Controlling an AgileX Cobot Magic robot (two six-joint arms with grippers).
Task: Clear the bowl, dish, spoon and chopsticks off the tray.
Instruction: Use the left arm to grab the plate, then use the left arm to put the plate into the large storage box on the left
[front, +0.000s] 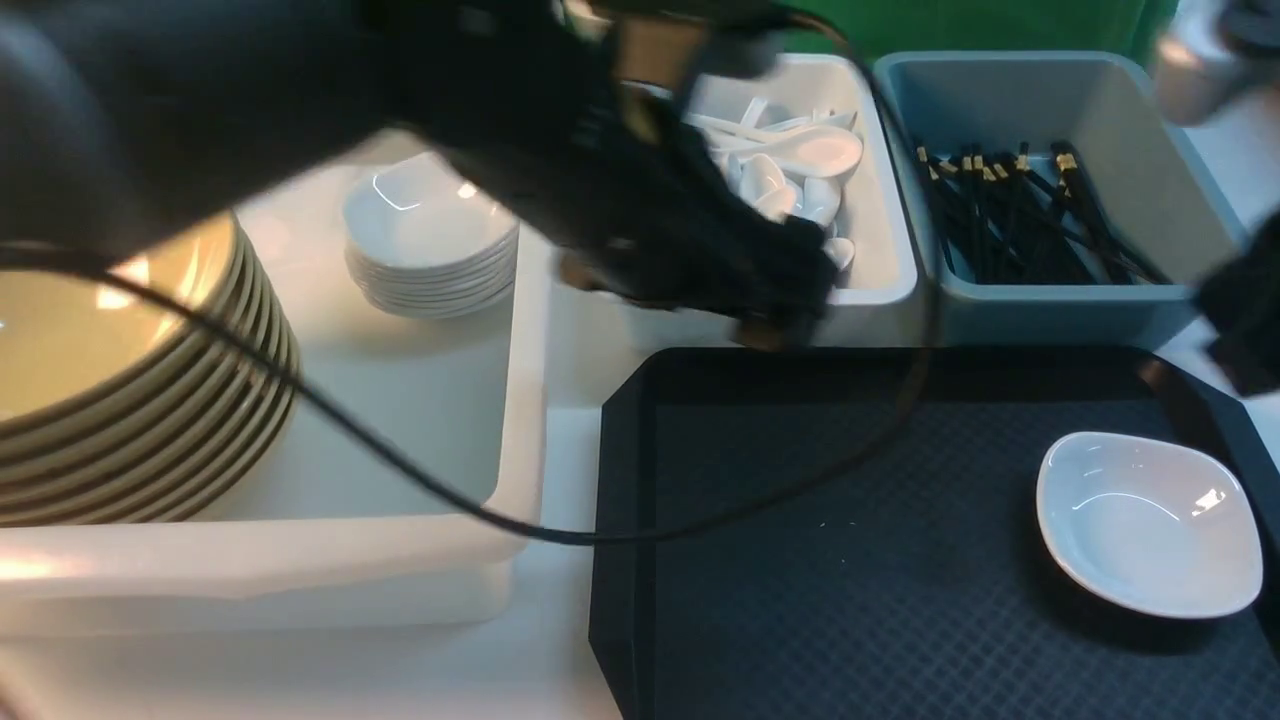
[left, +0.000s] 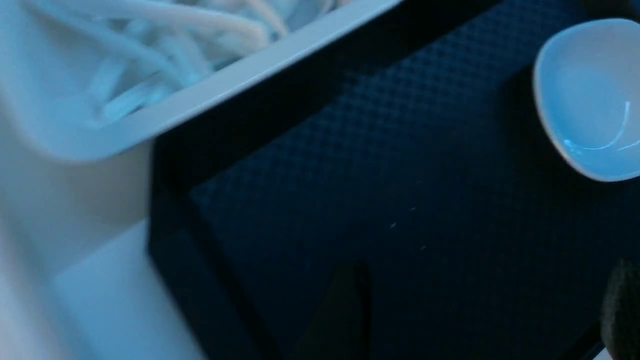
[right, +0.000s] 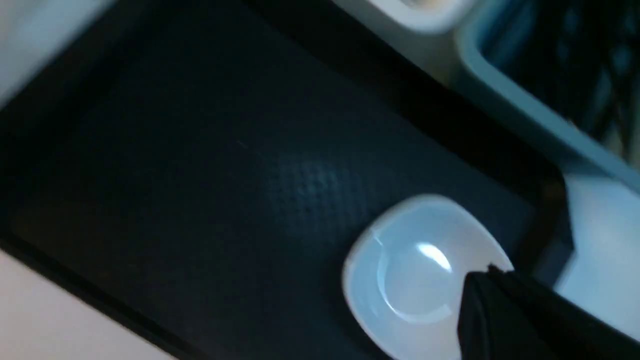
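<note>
Only the dish (front: 1147, 522) lies on the tray (front: 800, 620), at its 4 o'clock: likely the last step. The right gripper (right: 487, 280), pressed together, hangs near it; the left gripper (left: 482, 300) is spread, empty. Next, the left must pinch the rim.

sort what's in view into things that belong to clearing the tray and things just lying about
Job: black tray; small white dish, the only item visible on it.
Lying about: stack of olive-yellow bowls; stack of white dishes; white tub of spoons; grey-blue bin of chopsticks; black cable.
</note>
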